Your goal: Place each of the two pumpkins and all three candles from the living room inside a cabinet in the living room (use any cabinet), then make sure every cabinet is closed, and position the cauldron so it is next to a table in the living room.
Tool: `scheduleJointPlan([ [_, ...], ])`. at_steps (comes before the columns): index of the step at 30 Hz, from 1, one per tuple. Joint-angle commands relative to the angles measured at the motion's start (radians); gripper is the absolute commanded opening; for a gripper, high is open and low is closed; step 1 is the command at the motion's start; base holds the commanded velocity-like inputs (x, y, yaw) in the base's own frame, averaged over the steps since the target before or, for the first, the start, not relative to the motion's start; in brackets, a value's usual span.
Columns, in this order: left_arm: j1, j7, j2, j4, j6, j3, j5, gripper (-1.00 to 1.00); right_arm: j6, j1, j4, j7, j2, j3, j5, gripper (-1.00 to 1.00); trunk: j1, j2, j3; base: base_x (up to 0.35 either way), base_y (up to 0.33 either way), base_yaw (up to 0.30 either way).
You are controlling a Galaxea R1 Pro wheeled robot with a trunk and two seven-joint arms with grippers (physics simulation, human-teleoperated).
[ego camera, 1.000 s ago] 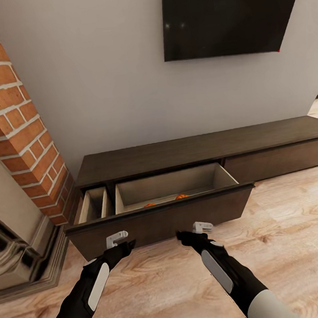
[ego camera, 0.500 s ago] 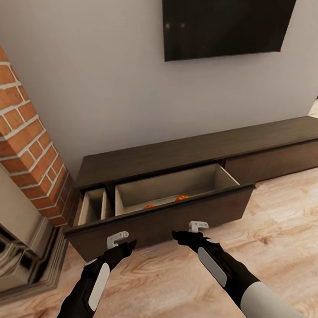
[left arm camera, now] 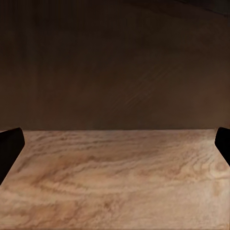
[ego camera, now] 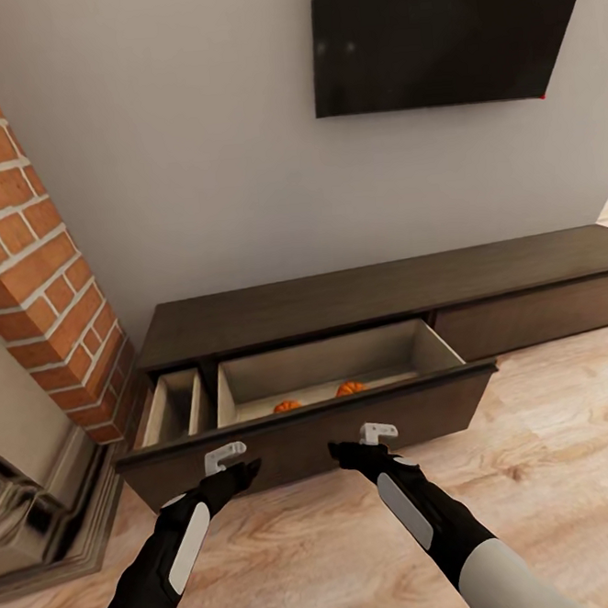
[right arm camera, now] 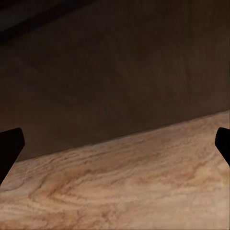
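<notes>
The long dark brown cabinet (ego camera: pixel 386 289) stands against the wall with its wide drawer (ego camera: pixel 306 430) pulled out. Two orange pumpkins (ego camera: pixel 287 405) (ego camera: pixel 351 388) lie on the drawer's light wood bottom, close behind the drawer front. My left gripper (ego camera: pixel 247 469) and right gripper (ego camera: pixel 341 449) hang low in front of that drawer front, both open and empty. In the wrist views the left gripper (left arm camera: pixel 115 143) and right gripper (right arm camera: pixel 115 143) face the dark front panel above the wood floor, with fingertips (left arm camera: pixel 10 143) spread wide. The candles, cauldron and table are out of view.
A narrower drawer (ego camera: pixel 170 408) to the left is also pulled out. A red brick column (ego camera: pixel 32 254) and a stone fireplace surround (ego camera: pixel 30 494) stand at the left. A black TV (ego camera: pixel 437 30) hangs on the wall. Wood floor (ego camera: pixel 559 475) stretches to the right.
The camera has shifted, so more of the drawer's inside and both pumpkins show. My right gripper has moved slightly left toward the drawer front. The left gripper has held still.
</notes>
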Motion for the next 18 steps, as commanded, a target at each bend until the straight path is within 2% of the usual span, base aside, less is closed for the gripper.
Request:
scheduleJointPlan([
  [1, 0.0, -0.001, 0.0, -0.001, 0.006, 0.001, 0.004, 1.0, 0.002, -0.001, -0.002, -0.009, 0.0, 0.004, -0.01, 1.0, 0.0, 0.0, -0.001, 0.103, -0.02, 0.0],
  [7, 0.0, -0.002, 0.001, -0.001, 0.006, 0.004, 0.004, 1.0, 0.002, -0.001, -0.003, -0.008, 0.001, 0.005, -0.007, 1.0, 0.0, 0.0, -0.001, 0.113, -0.079, 0.0],
  [18, 0.0, -0.002, 0.001, -0.001, 0.006, 0.01, 0.001, 1.0, -0.009, -0.001, -0.006, -0.006, -0.001, 0.007, -0.006, 1.0, 0.0, 0.0, -0.001, 0.01, -0.008, 0.0],
])
